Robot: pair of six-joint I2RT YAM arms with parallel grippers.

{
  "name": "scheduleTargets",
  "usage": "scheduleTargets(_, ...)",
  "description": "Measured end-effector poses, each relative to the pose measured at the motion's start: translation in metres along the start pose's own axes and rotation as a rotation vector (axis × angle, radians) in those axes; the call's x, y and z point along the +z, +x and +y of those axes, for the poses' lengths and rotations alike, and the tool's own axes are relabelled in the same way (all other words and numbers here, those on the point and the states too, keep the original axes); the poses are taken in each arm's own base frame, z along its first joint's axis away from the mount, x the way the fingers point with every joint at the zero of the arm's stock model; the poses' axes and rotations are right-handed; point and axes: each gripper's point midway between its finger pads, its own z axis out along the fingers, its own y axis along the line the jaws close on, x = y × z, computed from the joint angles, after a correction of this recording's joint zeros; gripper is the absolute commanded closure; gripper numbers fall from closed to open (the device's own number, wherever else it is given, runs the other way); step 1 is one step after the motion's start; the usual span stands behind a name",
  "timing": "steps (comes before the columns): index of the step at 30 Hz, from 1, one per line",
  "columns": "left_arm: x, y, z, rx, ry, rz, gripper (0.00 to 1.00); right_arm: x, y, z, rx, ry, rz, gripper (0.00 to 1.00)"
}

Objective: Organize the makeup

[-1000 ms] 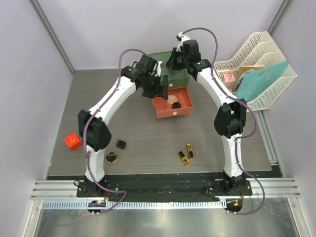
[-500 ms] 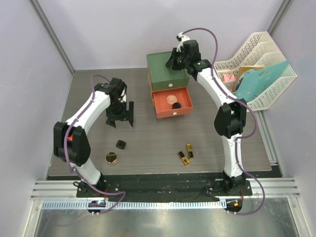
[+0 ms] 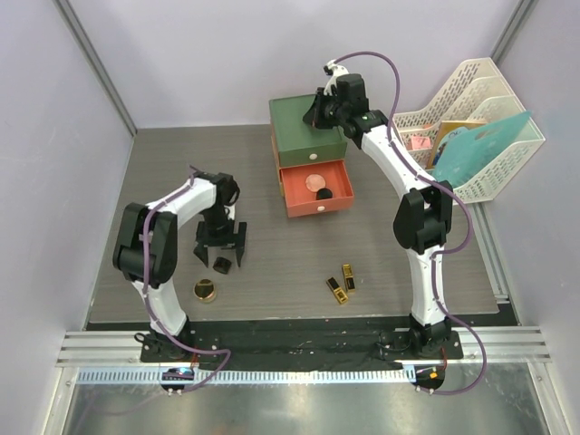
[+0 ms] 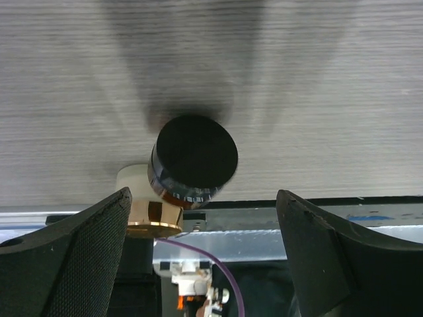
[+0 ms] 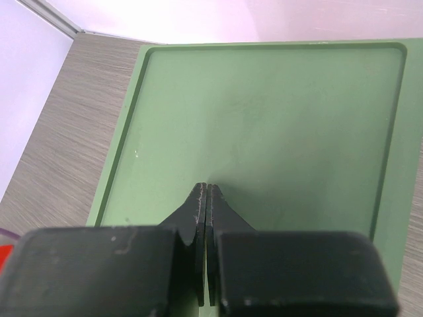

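Note:
A small black-lidded jar point(image 3: 221, 264) stands on the grey table; in the left wrist view this jar point(image 4: 195, 155) sits between my fingers without touching them. My left gripper point(image 3: 221, 257) is open and low around it point(image 4: 203, 195). A gold jar point(image 3: 206, 291) stands just in front of it point(image 4: 147, 214). Two gold-black lipsticks point(image 3: 342, 283) lie at front centre. The open orange drawer point(image 3: 299, 200) holds a round peach compact point(image 3: 314, 180) and a black item point(image 3: 323, 193). My right gripper point(image 3: 315, 113) is shut and empty, its tip point(image 5: 207, 187) on the green box top point(image 5: 277, 112).
The drawer box point(image 3: 306, 136) stands at the back centre. A white file rack point(image 3: 480, 86) with a teal folder point(image 3: 480, 145) stands at the back right. Walls close the left, back and right. A metal rail runs along the near edge.
My left arm has swung from the orange drawer to the front left and come down, open, around the black-lidded jar. The right arm has not moved.

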Motion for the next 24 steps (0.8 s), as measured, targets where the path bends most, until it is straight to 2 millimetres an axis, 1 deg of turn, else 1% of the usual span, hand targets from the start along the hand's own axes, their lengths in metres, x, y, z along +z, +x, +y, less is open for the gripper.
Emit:
scheduleTargets(4, 0.018, 0.005, 0.002, 0.003, -0.008, 0.064, 0.14, 0.0, 0.0, 0.0, 0.0, -0.001, 0.0, 0.99)
scheduleTargets(7, 0.027, 0.006, 0.002, 0.002, -0.009, 0.088, 0.21, 0.0, 0.0, 0.0, 0.0, -0.001, 0.0, 0.99)
scheduleTargets(10, 0.032, 0.003, 0.001, 0.002, -0.007, 0.095, 0.36, 0.0, 0.0, 0.0, 0.0, -0.002, 0.0, 0.99)
scheduleTargets(11, 0.034, 0.003, 0.001, 0.003, -0.008, 0.098, 0.45, 0.0, 0.0, 0.0, 0.0, -0.003, -0.001, 0.99)
scheduleTargets(12, 0.036, 0.003, 0.001, 0.003, -0.009, 0.102, 0.48, 0.0, 0.0, 0.0, 0.0, -0.003, -0.001, 0.99)
scheduleTargets(14, 0.039, 0.002, 0.0, 0.003, -0.004, 0.109, 0.6, 0.0, 0.0, 0.0, 0.0, -0.003, -0.001, 0.98)
scheduleTargets(16, 0.039, 0.003, -0.001, 0.003, 0.0, 0.114, 0.69, 0.0, 0.0, 0.0, 0.0, -0.003, -0.001, 0.99)
scheduleTargets(17, 0.039, 0.003, -0.001, 0.007, 0.0, 0.113, 0.79, 0.0, 0.0, 0.0, 0.0, -0.003, -0.001, 0.99)
scheduleTargets(18, 0.039, 0.003, -0.001, 0.007, 0.001, 0.114, 0.83, 0.0, 0.0, 0.0, 0.0, -0.003, -0.001, 0.99)
scheduleTargets(19, 0.039, 0.003, -0.001, 0.007, 0.001, 0.114, 0.9, 0.0, 0.0, 0.0, 0.0, -0.003, -0.001, 0.99)
scheduleTargets(21, 0.039, 0.003, -0.001, 0.012, 0.003, 0.115, 1.0, 0.0, 0.0, 0.0, 0.0, -0.003, -0.001, 0.99)
scheduleTargets(24, 0.036, 0.0, -0.002, 0.017, 0.008, 0.106, 1.0, 0.0, 0.0, 0.0, 0.0, -0.003, -0.001, 0.99)
